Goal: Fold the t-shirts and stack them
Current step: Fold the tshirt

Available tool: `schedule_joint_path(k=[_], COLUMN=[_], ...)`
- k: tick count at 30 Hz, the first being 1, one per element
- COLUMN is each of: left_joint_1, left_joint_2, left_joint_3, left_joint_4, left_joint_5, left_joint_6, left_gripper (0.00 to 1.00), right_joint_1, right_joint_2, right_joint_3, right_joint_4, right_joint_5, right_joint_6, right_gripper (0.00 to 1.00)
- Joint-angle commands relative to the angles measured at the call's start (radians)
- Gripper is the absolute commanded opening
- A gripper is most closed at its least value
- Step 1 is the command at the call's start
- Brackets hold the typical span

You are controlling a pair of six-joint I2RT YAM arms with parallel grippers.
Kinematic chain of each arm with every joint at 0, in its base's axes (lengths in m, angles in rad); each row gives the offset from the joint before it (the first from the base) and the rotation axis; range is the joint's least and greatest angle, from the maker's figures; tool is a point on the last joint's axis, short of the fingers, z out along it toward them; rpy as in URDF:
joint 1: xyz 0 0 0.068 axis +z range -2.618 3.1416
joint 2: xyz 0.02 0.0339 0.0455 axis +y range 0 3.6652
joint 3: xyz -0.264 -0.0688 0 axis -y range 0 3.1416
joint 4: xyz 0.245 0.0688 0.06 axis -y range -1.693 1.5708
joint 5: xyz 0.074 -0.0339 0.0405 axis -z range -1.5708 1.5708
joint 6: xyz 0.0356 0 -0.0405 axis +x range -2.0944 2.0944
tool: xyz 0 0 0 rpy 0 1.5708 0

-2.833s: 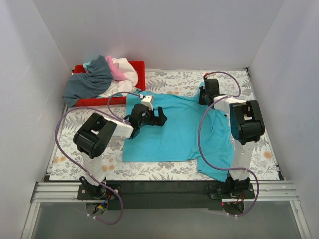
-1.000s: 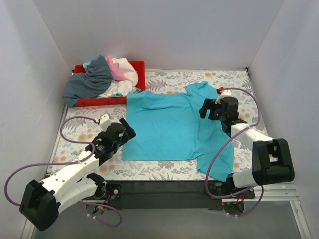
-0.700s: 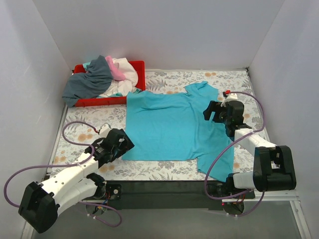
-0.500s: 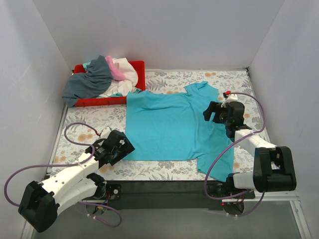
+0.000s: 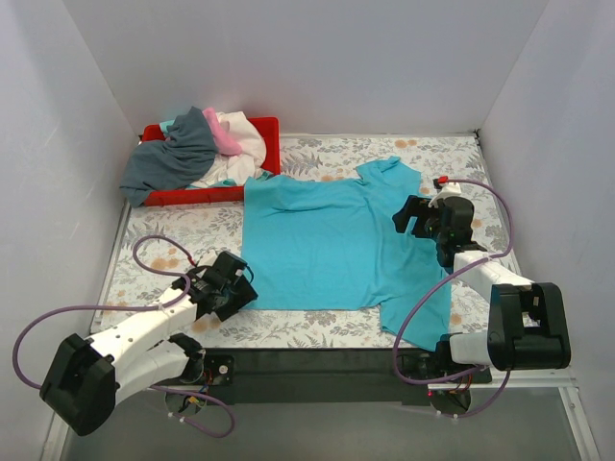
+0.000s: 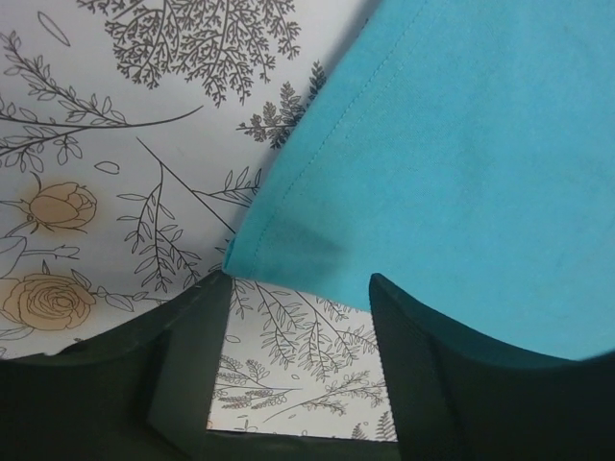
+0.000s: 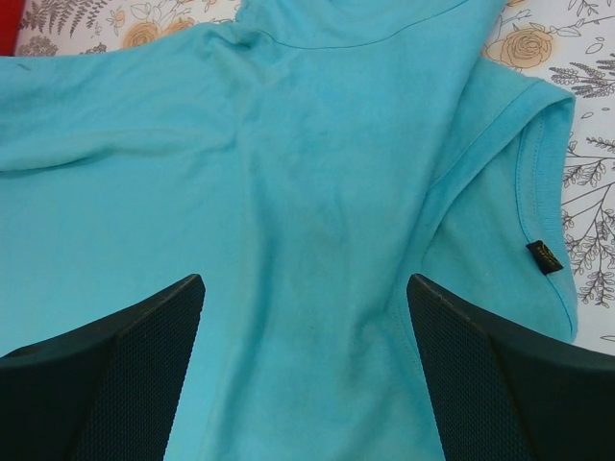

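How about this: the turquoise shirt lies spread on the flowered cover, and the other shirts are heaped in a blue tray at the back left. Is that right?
Not quite: the tray is red, not blue, as the top view shows. The rest holds: the turquoise shirt lies spread on the flowered cover, and the other shirts are heaped in the tray at the back left.
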Motion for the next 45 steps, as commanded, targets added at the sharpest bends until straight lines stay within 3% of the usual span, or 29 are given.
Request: schedule_joint_path(k=[1,8,16,18,27,39,45], left_joint_1=[-0.005,-0.005,-0.005,-0.005,-0.005,-0.004,-0.004], left_joint_2=[-0.022,-0.039,-0.042,-0.044,-0.024,0.012,0.004], left_joint_3=[-0.022,-0.023,-0.025,-0.022,0.024,0.03,0.016], left_joint_4=[-0.006,-0.003,0.005,-0.001,-0.058,-0.076,-0.055], left_joint_5=[0.015,0.009,0.007,0.006,-0.028,-0.085,-0.093], left_joint_6=[-0.027,-0.019,-0.011,-0.011,-0.024,-0.04,-0.033], left_gripper=[0.52,0.27,0.13,0.13,0.37,0.36,0.31], right_joint_1=[-0.006,-0.007,-0.006,-0.006,-0.009,-0.007,-0.007], right_joint_2=[-0.017,-0.031,-0.042,-0.04,-0.049,-0.063,-0.069], right_joint_3=[-0.006,-0.014,-0.022,-0.022,-0.025,-0.033,-0.04], right_joint_4=[0.056,0.061,0.064,0.067,0.07,0.076,0.079], right_joint_5=[-0.025,-0.027,-0.033,-0.034,-0.039,-0.05,-0.053], right_joint_6=[0.006,0.006,0.006,0.006,0.006,0.006,0.008], right_gripper=[0.79,0.79,0.79,0.79,0.79,0.79,0.79])
